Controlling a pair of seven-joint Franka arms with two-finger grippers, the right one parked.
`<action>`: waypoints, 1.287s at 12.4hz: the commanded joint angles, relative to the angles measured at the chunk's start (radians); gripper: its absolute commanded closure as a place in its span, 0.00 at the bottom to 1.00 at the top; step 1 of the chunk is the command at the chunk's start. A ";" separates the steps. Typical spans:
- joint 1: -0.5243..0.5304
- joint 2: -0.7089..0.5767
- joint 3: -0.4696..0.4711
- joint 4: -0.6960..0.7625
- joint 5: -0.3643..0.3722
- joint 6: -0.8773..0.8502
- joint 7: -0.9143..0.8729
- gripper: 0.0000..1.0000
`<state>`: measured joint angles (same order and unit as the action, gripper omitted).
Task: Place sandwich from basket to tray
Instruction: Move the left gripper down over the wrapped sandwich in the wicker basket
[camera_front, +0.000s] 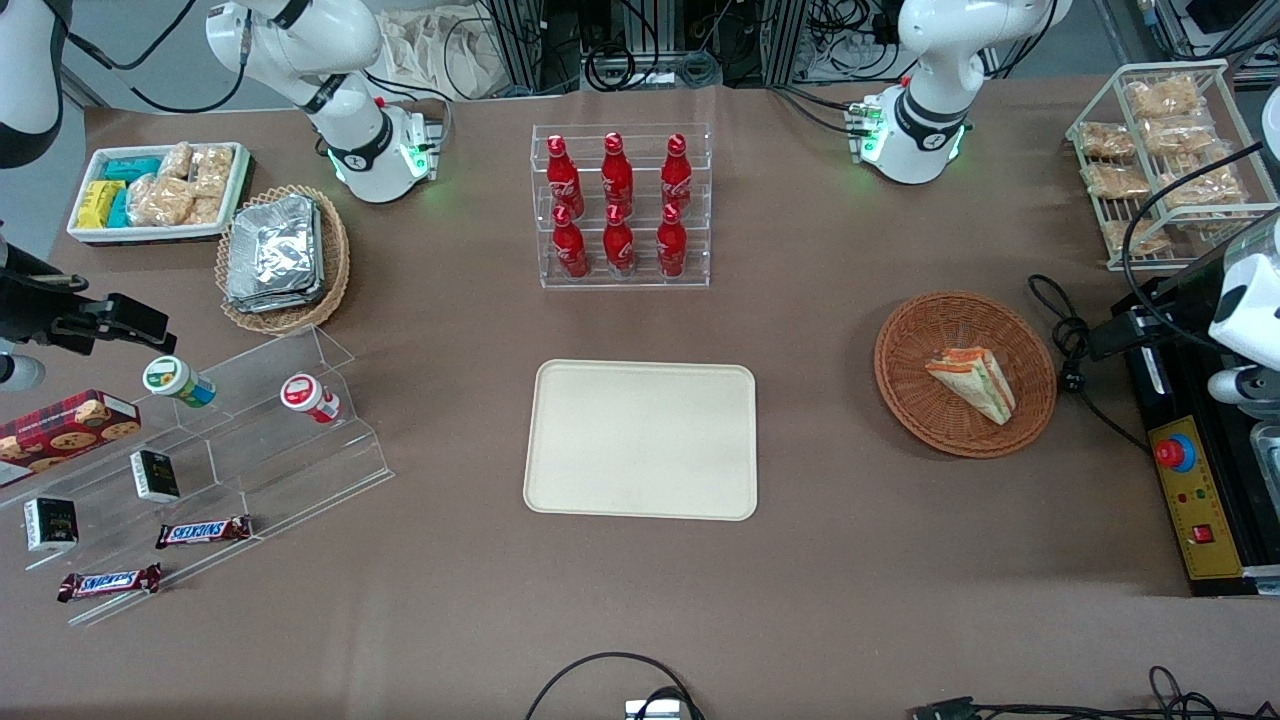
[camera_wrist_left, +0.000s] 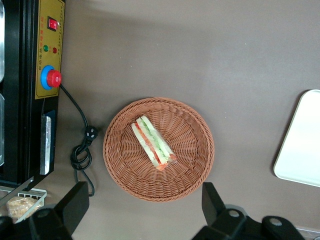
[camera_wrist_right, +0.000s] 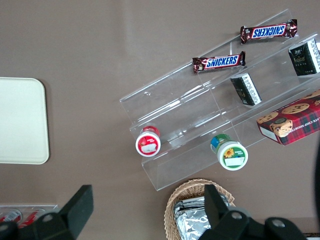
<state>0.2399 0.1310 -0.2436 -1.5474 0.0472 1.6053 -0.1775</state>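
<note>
Front view: sandwich (camera_front: 973, 383) lies on its side in the round brown basket (camera_front: 910, 385), a bit off centre toward 3 o'clock of the bowl, pointed end toward 5 o'clock. Basket sits toward the working arm's end of the table, at 3 o'clock from the tray (camera_front: 641, 440), well apart from it. Tray is bare, flat on the brown table (camera_front: 850, 580). Bottle rack (camera_front: 621, 205) with six red bottles stands at 12 o'clock from the tray. Black control box (camera_front: 1190, 500) with red stop button lies at 3 o'clock from the basket, a coiled cable between them.

Left wrist view: gripper (camera_wrist_left: 142, 215) hangs high above the basket (camera_wrist_left: 190, 170), fingers (camera_wrist_left: 75, 205) spread wide, holding nothing, not touching the sandwich (camera_wrist_left: 152, 142). Tray corner (camera_wrist_left: 300, 145) shows too.
</note>
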 joint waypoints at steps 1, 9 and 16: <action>0.002 0.024 -0.002 0.036 0.014 -0.031 0.012 0.00; 0.004 0.053 0.010 -0.107 0.014 0.051 -0.202 0.00; 0.004 0.101 0.010 -0.342 -0.021 0.329 -0.768 0.00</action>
<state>0.2413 0.2299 -0.2308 -1.8454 0.0388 1.8874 -0.8248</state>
